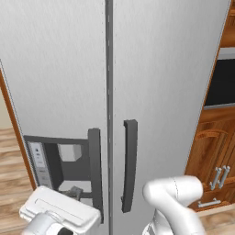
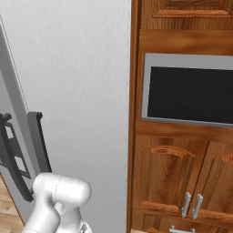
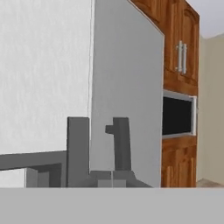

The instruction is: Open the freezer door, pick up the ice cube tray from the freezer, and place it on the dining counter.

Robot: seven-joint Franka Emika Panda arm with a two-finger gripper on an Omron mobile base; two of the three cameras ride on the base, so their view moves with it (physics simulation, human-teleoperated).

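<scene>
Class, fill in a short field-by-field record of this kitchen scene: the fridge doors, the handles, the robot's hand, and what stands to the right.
freezer door: shut, with recessed dispenser panel
freezer handle: dark grey, vertical, beside the centre seam
plain silver door: shut, with its own dark handle
gripper: low in front of the dispenser; whether the fingers are open cannot be told
right of fridge: wooden cabinets, built-in oven

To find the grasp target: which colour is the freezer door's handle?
Dark grey: the handle on the brushed-silver freezer door, best in the left base view.
</scene>
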